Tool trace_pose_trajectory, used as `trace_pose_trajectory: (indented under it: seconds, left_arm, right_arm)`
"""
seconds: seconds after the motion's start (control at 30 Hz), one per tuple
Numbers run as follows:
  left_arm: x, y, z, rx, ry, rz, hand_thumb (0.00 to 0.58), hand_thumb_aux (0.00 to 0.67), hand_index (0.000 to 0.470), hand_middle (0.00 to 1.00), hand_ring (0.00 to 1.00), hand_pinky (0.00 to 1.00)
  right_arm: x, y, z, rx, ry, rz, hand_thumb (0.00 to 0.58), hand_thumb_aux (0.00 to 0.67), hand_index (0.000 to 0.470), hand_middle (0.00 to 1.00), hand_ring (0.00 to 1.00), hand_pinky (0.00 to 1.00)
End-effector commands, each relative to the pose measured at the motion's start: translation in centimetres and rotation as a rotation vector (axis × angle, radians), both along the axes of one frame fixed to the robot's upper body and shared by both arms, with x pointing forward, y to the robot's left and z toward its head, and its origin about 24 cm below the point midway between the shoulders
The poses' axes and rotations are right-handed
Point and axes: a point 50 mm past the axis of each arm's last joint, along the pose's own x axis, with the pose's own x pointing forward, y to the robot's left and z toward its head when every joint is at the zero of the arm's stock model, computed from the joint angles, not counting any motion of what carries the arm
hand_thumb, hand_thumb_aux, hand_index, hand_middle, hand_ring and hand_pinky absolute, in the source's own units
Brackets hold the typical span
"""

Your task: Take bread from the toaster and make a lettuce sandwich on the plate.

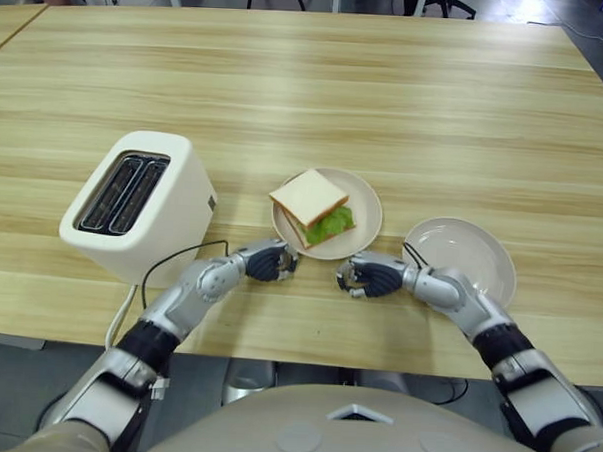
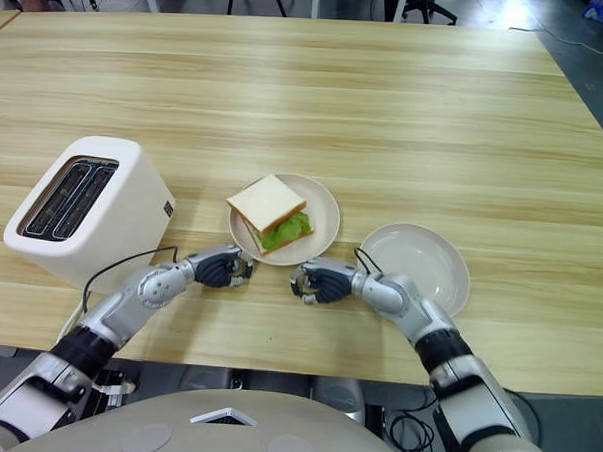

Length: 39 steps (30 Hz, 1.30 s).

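A broad table point(image 1: 388, 90) of pale, straight-grained wood carries everything; its widest stretch of surface lies toward 12 o'clock and its near edge runs under both forearms. One smooth cream toaster point(image 1: 172, 215), boxy with rounded corners and two dark slots, stands at 9 o'clock of the sandwich plate point(image 1: 368, 204). Two round, glossy plates: the second plate point(image 1: 460, 255), deeper, sits at 4 o'clock. One square sandwich point(image 1: 309, 196), with ruffled lettuce point(image 1: 332, 225) between white slices, rests on the first. The left hand point(image 1: 270, 262) at 7 o'clock and the right hand point(image 1: 369, 279) at 5 o'clock are curled, holding nothing.
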Motion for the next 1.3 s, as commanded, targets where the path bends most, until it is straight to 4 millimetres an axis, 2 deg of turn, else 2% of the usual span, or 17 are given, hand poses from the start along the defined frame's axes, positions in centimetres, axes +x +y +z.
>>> trace_pose_trajectory:
  seconds: [0.03, 0.17, 0.27, 0.4, 0.53, 0.57, 0.6, 0.63, 0.67, 0.7, 0.73, 0.77, 0.83, 0.97, 1.1, 1.2, 1.3]
  left_arm:
    - [2.8, 1.5, -1.6, 0.062, 0.001, 0.149, 0.58, 0.67, 0.46, 1.0, 1.0, 1.0]
    - [5.5, 1.1, -1.7, 0.07, -0.027, 0.243, 0.58, 0.67, 0.46, 1.0, 1.0, 1.0]
    - [6.5, -0.1, -1.7, 0.04, -0.042, 0.298, 0.58, 0.67, 0.46, 1.0, 1.0, 1.0]
    - [7.0, -1.4, -1.4, -0.036, -0.07, 0.333, 0.58, 0.67, 0.46, 1.0, 1.0, 1.0]
    - [7.0, -1.6, -0.6, -0.168, -0.122, 0.347, 0.58, 0.67, 0.46, 1.0, 1.0, 1.0]
    - [7.0, -1.4, -0.2, -0.221, -0.148, 0.351, 0.58, 0.67, 0.46, 1.0, 1.0, 1.0]
    - [6.8, -1.1, 0.2, -0.281, -0.176, 0.352, 0.58, 0.67, 0.46, 1.0, 1.0, 1.0]
    - [6.6, -0.9, 0.7, -0.335, -0.21, 0.34, 0.58, 0.67, 0.46, 1.0, 1.0, 1.0]
    - [6.1, -0.8, 1.3, -0.393, -0.242, 0.309, 0.546, 0.507, 0.348, 1.0, 1.0, 1.0]
    - [5.5, -0.7, 1.9, -0.447, -0.269, 0.274, 0.313, 0.215, 0.148, 1.0, 1.0, 1.0]
    - [4.7, -0.6, 2.7, -0.503, -0.296, 0.246, 0.0, 0.0, 0.0, 0.45, 0.45, 0.45]
    - [4.0, -0.5, 3.6, -0.566, -0.318, 0.234, 0.0, 0.0, 0.0, 0.0, 0.0, 0.0]
    - [2.7, -0.1, 5.3, -0.668, -0.347, 0.244, 0.0, 0.0, 0.0, 0.0, 0.0, 0.0]
    - [0.5, 0.3, 8.8, -0.83, -0.412, 0.278, 0.0, 0.0, 0.0, 0.0, 0.0, 0.0]
    - [-1.3, 0.3, 11.4, -0.933, -0.49, 0.308, 0.0, 0.0, 0.0, 0.0, 0.0, 0.0]
    - [-1.9, 0.5, 12.2, -1.054, -0.518, 0.397, 0.0, 0.0, 0.0, 0.0, 0.0, 0.0]
    - [-2.3, 0.1, 12.0, -1.076, -0.505, 0.415, 0.0, 0.0, 0.0, 0.0, 0.0, 0.0]
  right_arm:
    - [2.2, -0.5, -1.1, -0.087, -0.02, -0.083, 0.58, 0.67, 0.46, 1.0, 1.0, 1.0]
    - [4.2, -0.4, -0.9, -0.111, -0.048, -0.162, 0.58, 0.67, 0.46, 1.0, 1.0, 1.0]
    - [5.7, -0.5, -0.8, -0.143, -0.058, -0.26, 0.58, 0.67, 0.46, 1.0, 1.0, 1.0]
    - [6.7, -0.8, -0.6, -0.18, -0.098, -0.347, 0.58, 0.67, 0.46, 1.0, 1.0, 1.0]
    - [6.6, -1.0, -0.1, -0.028, -0.065, -0.403, 0.58, 0.67, 0.46, 1.0, 1.0, 1.0]
    - [6.4, -1.2, 0.2, 0.05, -0.041, -0.415, 0.58, 0.67, 0.46, 0.92, 0.92, 0.92]
    - [6.1, -1.4, 0.4, 0.126, -0.019, -0.417, 0.57, 0.581, 0.399, 0.59, 0.59, 0.59]
    - [5.8, -1.6, 0.7, 0.202, -0.005, -0.417, 0.058, 0.034, 0.023, 0.0, 0.0, 0.0]
    - [5.4, -1.9, 1.2, 0.313, 0.012, -0.42, 0.0, 0.0, 0.0, 0.0, 0.0, 0.0]
    - [5.1, -2.1, 1.8, 0.425, 0.015, -0.417, 0.0, 0.0, 0.0, 0.0, 0.0, 0.0]
    - [4.7, -2.4, 2.4, 0.538, 0.004, -0.414, 0.0, 0.0, 0.0, 0.0, 0.0, 0.0]
    - [4.2, -2.7, 3.0, 0.651, -0.007, -0.42, 0.0, 0.0, 0.0, 0.0, 0.0, 0.0]
    - [3.4, -3.4, 3.7, 0.804, -0.018, -0.438, 0.0, 0.0, 0.0, 0.0, 0.0, 0.0]
    - [1.6, -4.3, 4.5, 0.936, -0.085, -0.442, 0.0, 0.0, 0.0, 0.0, 0.0, 0.0]
    - [0.9, -5.0, 6.7, 1.121, -0.218, -0.508, 0.0, 0.0, 0.0, 0.0, 0.0, 0.0]
    - [0.5, -5.0, 7.5, 1.199, -0.263, -0.552, 0.0, 0.0, 0.0, 0.0, 0.0, 0.0]
    - [0.2, -4.9, 7.9, 1.217, -0.297, -0.577, 0.0, 0.0, 0.0, 0.0, 0.0, 0.0]
